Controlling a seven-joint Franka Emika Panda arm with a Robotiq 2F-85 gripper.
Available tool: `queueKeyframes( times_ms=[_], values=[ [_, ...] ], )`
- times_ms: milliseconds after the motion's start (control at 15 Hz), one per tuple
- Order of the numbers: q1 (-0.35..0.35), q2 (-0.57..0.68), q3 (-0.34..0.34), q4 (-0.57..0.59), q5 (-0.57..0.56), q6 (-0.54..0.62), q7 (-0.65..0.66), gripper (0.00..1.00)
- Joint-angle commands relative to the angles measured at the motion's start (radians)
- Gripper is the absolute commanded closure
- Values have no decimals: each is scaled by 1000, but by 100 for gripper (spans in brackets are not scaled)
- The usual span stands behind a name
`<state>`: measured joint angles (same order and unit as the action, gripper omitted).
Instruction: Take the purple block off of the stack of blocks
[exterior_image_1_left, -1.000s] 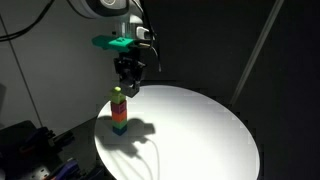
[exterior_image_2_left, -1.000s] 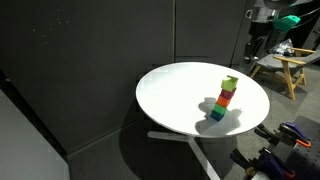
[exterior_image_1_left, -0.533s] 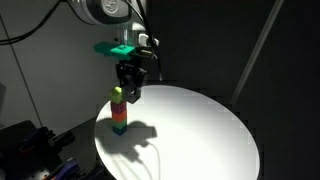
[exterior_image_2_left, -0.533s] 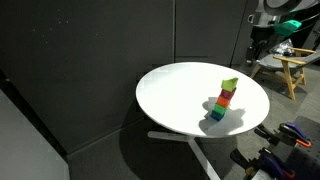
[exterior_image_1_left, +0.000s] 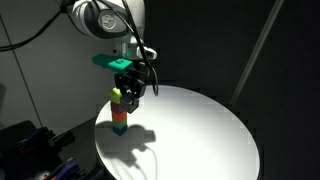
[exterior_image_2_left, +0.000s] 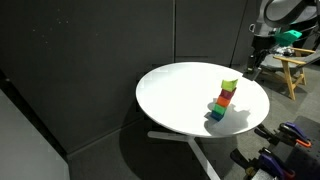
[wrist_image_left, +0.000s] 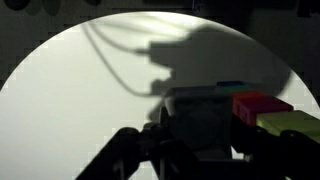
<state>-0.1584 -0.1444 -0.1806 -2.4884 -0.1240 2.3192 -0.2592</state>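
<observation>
The stack of blocks stands near the edge of a round white table, with a yellow-green cube on top, then dark red, orange-red, green and blue. It also shows in an exterior view and at the right of the wrist view. My gripper hangs right beside the stack's top, level with the yellow-green cube. In the wrist view my gripper is shut on the purple block, a grey-looking cube in shadow. In an exterior view my gripper is small and dark, and the block in it cannot be made out.
Dark panels stand behind the table. A wooden frame stands behind the table. Clamps lie on a dark bench at the table's side. The table's rim is close to the stack.
My gripper has come down from above the stack's top to level with the yellow-green cube, close beside it. The stack has not moved.
</observation>
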Motion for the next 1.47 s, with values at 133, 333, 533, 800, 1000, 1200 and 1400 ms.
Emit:
queueKeyframes(
  times_ms=[133, 333, 533, 800, 1000, 1200, 1400],
  values=[
    [-6, 34, -1, -4, 0, 33, 4, 71],
    [-7, 46, 0, -4, 0, 36, 4, 46],
    [-6, 46, 0, -4, 0, 36, 4, 46],
    [-6, 46, 0, -4, 0, 36, 4, 46],
    [-6, 46, 0, -4, 0, 36, 4, 46],
    [-10, 49, -5, -1, 4, 38, -6, 71],
    [-15, 56, -15, 6, 18, 38, -28, 71]
  ],
)
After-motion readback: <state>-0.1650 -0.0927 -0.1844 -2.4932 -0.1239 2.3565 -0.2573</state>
